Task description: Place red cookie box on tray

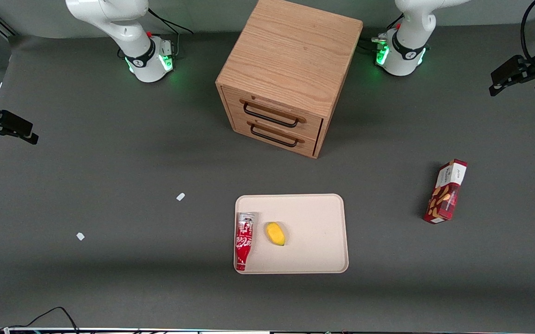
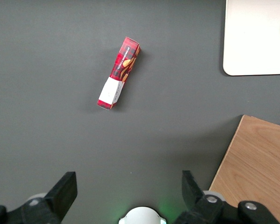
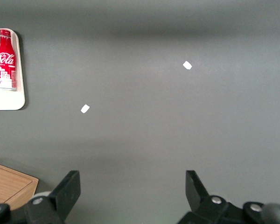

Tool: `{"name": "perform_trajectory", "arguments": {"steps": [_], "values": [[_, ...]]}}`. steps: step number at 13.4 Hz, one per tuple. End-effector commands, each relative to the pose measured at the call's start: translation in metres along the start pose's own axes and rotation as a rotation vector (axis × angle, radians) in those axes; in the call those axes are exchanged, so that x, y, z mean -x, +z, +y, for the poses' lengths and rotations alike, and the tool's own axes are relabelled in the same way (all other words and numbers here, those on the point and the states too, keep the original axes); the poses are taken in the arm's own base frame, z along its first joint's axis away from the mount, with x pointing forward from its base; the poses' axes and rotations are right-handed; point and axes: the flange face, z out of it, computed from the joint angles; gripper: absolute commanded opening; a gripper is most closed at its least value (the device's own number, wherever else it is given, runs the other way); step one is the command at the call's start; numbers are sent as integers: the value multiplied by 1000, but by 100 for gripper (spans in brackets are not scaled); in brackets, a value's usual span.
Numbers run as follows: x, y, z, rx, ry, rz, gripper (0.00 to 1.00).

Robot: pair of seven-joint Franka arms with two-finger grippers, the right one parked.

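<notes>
Toward the parked arm's end of the dark grey table (image 1: 109,162) lie two small white scraps (image 1: 180,196), well apart from everything else. Next comes the flat cream-beige tray (image 1: 323,232) with rounded corners, already carrying a red-and-white soda bottle (image 1: 244,240) lying along one edge and a small yellow fruit-like piece (image 1: 275,233) just beside it; what that piece is cannot quite be told. Farther from the front camera than the tray stands a light oak two-drawer cabinet (image 1: 286,79). Toward the working arm's end, the slim dark-red cookie box (image 1: 446,191) with a white end panel rests on the table, well apart from the tray. The left arm's black two-finger gripper (image 2: 128,189) hangs high near that edge of the table, its fingers spread wide and empty. The box sits at a slant, so a claw that comes down unaligned would likely nudge or spin it instead of gripping it. On the tray, a careless set-down near the bottle could probably start it rolling.
</notes>
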Motion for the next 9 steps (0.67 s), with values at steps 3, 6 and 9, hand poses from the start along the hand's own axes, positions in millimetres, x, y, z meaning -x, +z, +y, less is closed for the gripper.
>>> {"name": "perform_trajectory", "arguments": {"steps": [3,6,9], "values": [[1,-5,-2,4,12,-1,100],[-19,20,-5,4,20,-37,100],[-59,75,-19,4,220,-86,100]]}}
